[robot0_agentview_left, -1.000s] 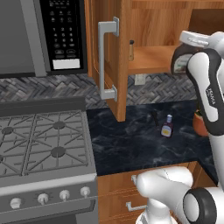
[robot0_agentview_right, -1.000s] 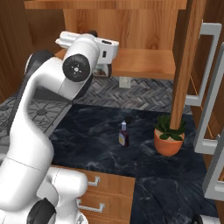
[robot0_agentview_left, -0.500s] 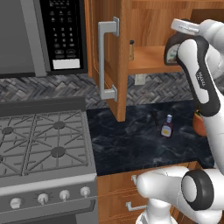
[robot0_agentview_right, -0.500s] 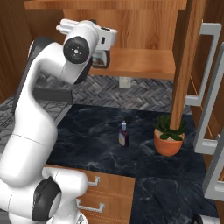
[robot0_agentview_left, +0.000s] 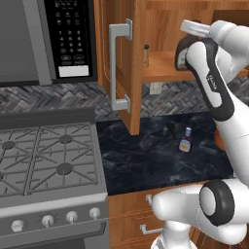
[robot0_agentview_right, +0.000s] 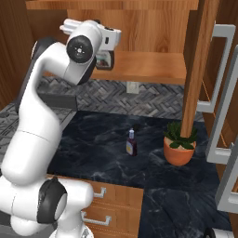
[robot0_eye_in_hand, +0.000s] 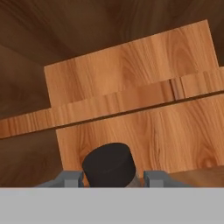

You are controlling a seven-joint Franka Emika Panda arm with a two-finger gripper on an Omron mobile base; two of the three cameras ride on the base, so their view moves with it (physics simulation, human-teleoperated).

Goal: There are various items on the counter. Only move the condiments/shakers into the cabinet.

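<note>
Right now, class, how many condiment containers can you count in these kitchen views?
3: a shaker on the cabinet shelf, a small bottle on the counter, a black-capped bottle between the gripper fingers.

A: Where's everything sit?
B: Shaker point(robot0_agentview_left: 146, 55) stands on cabinet point(robot0_agentview_left: 168, 73) shelf, left end, just behind the open door w/ bar handle point(robot0_agentview_left: 118, 66). Gripper point(robot0_eye_in_hand: 113, 178) is still in front of the cabinet, syrup bottle point(robot0_eye_in_hand: 109, 165) between its fingers, by the shelf's mid part.
A: And down below?
B: On counter point(robot0_agentview_right: 97, 148): small bottle point(robot0_agentview_right: 131, 143) about mid, tiny object point(robot0_agentview_left: 172, 131) just beside it, wall side. Plant pot point(robot0_agentview_right: 179, 145) to bottle's right, near the door's lower edge. Stove point(robot0_agentview_left: 48, 160) left of counter; drawers point(robot0_agentview_right: 100, 204) under it.
</note>
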